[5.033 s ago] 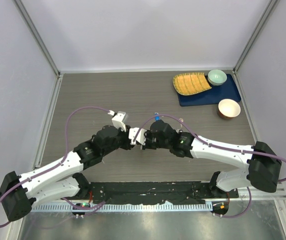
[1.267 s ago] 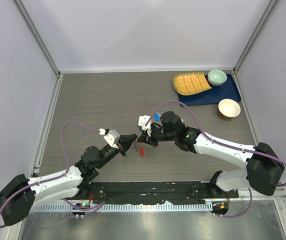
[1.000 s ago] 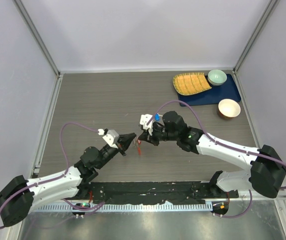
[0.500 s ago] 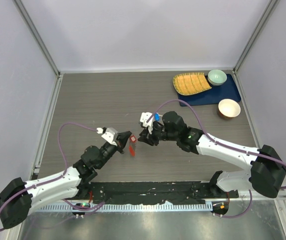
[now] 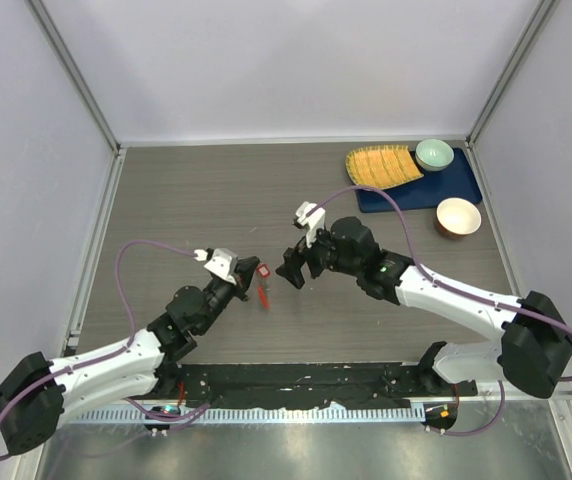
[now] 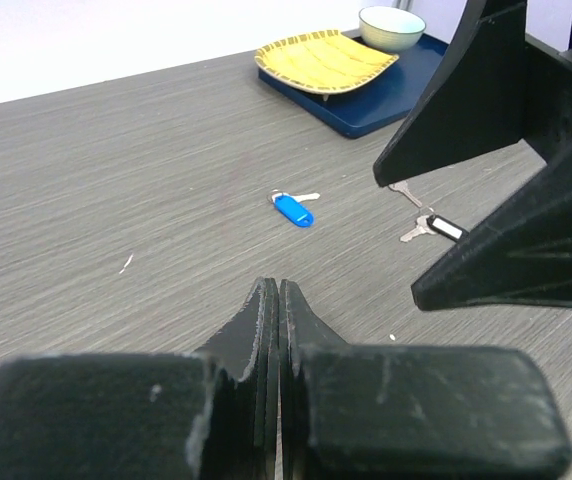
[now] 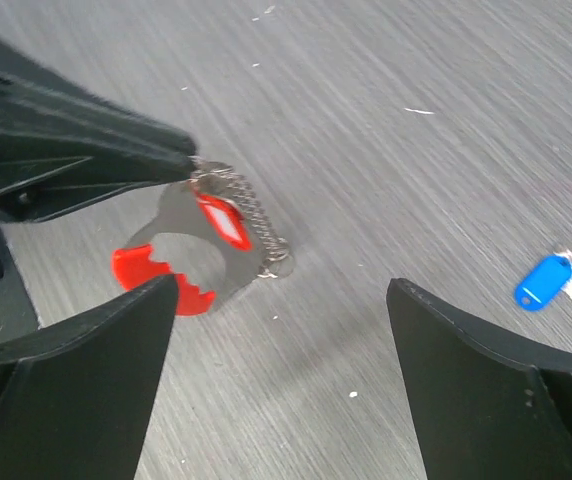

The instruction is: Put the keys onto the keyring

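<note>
Two left fingers (image 6: 254,335) are pressed together, their tips clamped on the top of the keyring (image 7: 254,228), a thin chain loop hanging from them well above the tabletop (image 5: 186,190). The red fob (image 7: 148,268) dangles lowest. A small red tag (image 7: 221,222) lies against the loop; whether it is threaded on cannot be told. The right fingers (image 7: 76,350) stand wide apart and hold nothing, poised just beside the loop and facing the left tips.

Farther out, loose on the tabletop and well apart from the ring, lie the blue key (image 7: 543,283), the black key (image 6: 444,228) and, near it, the silver key (image 6: 403,190). Beyond them a plate (image 5: 381,167) rests on a mat (image 5: 446,190) at the far right corner.

Handling, as judged: each key is probably light, stiff and flat, apt to skid on the wood grain when nudged. The plastic head, pinched across its edges, looks the surest hold; the bare silver key offers the least. The chain is limp and will likely swing, so it is best held close to its opening.
</note>
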`<act>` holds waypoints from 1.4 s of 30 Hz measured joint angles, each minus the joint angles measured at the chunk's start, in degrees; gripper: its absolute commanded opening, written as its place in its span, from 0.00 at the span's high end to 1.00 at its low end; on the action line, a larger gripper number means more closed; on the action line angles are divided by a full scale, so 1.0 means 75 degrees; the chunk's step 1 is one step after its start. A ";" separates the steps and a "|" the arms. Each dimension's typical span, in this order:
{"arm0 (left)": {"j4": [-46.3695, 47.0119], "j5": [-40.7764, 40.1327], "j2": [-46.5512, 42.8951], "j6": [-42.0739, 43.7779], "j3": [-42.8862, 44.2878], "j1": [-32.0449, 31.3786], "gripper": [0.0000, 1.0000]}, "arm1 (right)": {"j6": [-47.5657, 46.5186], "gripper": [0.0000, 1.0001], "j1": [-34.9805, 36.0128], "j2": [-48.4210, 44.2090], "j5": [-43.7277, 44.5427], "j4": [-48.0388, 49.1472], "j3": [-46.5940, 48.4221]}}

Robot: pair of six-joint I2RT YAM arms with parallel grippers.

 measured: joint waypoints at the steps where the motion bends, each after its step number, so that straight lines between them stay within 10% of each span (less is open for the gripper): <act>1: -0.0032 -0.0052 0.0035 -0.0003 0.0032 0.0000 1.00 | 0.0175 0.06 -0.0079 0.0000 0.0079 0.0000 0.0000; 31: -0.2646 -0.0408 0.3002 -0.0988 0.4164 0.3165 1.00 | 0.1364 0.01 -0.0717 -0.1469 0.2492 -0.0058 -0.0839; 42: -0.1198 0.0023 0.3410 -0.1883 0.2885 0.3214 1.00 | 0.1361 0.01 -0.0717 -0.1737 0.2591 -0.0061 -0.1105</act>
